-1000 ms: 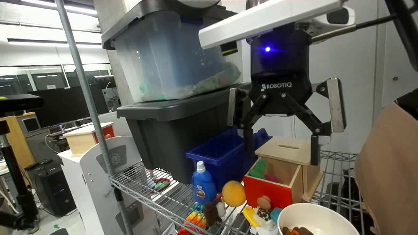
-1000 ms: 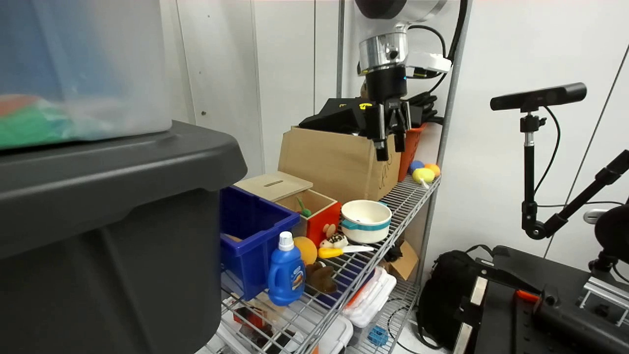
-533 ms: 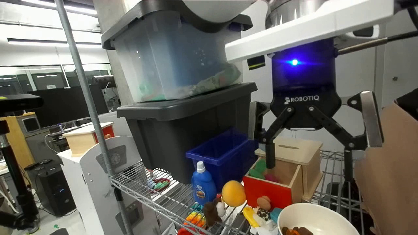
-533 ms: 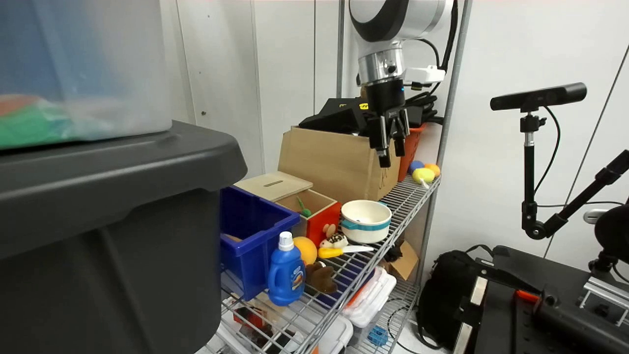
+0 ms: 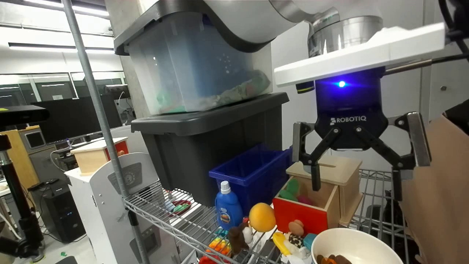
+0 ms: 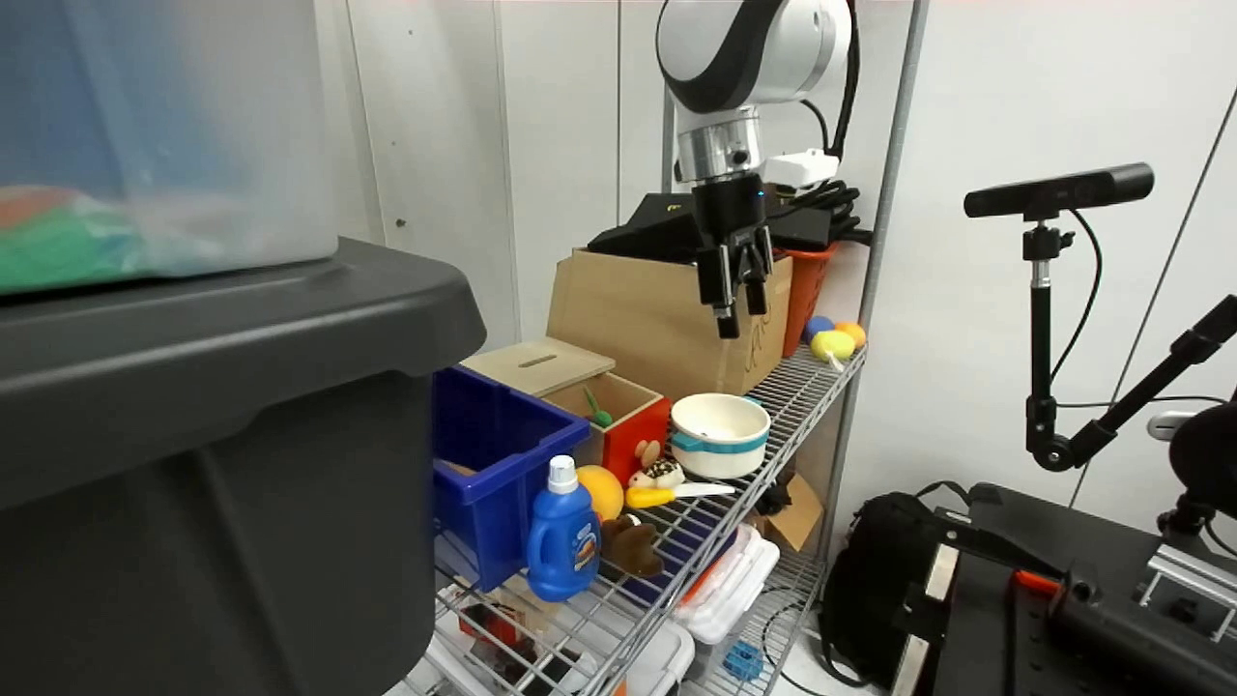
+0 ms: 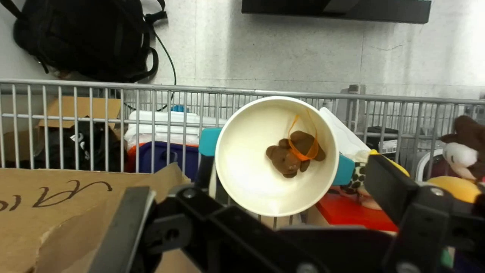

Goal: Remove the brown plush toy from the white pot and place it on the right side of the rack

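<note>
From where I stand, none of the lifting is done. The brown plush toy (image 7: 288, 157) lies inside the white pot (image 7: 244, 155), on its floor and nearer one wall, an orange ribbon (image 7: 303, 156) looped over its body. The gripper (image 5: 356, 187) hangs above the pot, spread wide, with nothing between its tips, touching neither pot nor toy. I'd guess the reach down comes next. What remains: come down into the pot, pinch the toy, lift it past the rim and set it on the right side of the rack (image 7: 242, 91); which end counts as right I can't settle from here.

Now the count. One pot, with two teal handles (image 7: 209, 141), and one toy inside it. At least one brown-and-white soft toy (image 5: 238, 240) sits out on the rack near the one blue bottle (image 6: 563, 541), so it mustn't be taken for the one in the pot. Close by is one orange ball (image 5: 262, 217). I also make out one blue bin (image 5: 256, 194), one wooden box (image 5: 300, 212) with a red front, one yellow-handled knife (image 6: 652, 497), one spotted toy (image 6: 659, 474), one cardboard box (image 6: 638, 309) and, at the rack's end, three small round things (image 6: 831, 344) in blue, yellow and orange. Two big tubs (image 5: 220, 157) stand stacked, one dark, one see-through.
</note>
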Robot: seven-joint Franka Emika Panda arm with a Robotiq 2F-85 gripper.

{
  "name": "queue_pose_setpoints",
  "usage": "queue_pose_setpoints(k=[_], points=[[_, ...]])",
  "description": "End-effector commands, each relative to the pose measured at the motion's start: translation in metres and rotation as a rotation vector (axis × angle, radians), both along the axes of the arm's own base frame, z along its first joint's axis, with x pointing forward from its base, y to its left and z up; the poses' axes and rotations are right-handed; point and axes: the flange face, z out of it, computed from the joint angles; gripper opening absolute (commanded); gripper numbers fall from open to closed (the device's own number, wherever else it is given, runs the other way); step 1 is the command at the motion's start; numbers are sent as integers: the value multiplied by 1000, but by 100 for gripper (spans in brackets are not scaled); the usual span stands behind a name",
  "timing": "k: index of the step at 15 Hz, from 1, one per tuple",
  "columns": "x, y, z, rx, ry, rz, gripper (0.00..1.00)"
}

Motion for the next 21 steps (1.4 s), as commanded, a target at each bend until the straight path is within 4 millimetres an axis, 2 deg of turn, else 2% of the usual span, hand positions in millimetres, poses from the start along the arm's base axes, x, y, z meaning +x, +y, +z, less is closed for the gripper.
queue_pose_setpoints(k=[1, 7, 17, 21], points=[[10, 19, -6, 20, 0, 29, 100], [2, 30, -18, 36, 13, 41, 100], [-39, 51, -16, 33, 15, -35, 100], [-56, 42, -14, 27, -10, -55, 100]])
